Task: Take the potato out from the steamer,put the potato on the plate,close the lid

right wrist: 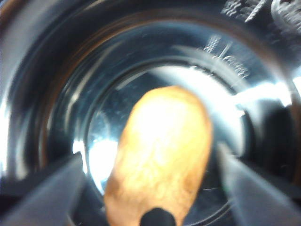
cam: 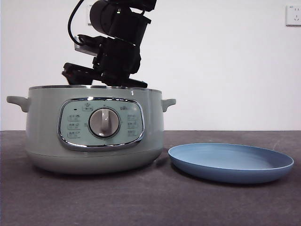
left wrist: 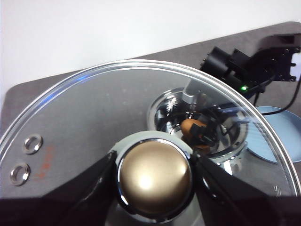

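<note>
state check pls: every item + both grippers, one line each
steamer: uncovered, upright on the table
lid: off the steamer, held up by its knob
potato: inside the steamer's pot, between the right jaws
plate: empty, flat on the table beside the steamer
left gripper: shut on the knob
right gripper: open, down in the pot, jaws astride the potato

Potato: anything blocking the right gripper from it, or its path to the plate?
Nothing visible. The right gripper is down inside the steamer, jaws open on either side of the potato. The left gripper holds the lid by its knob, clear of the opening. The blue plate beside the steamer lies bare.
</note>
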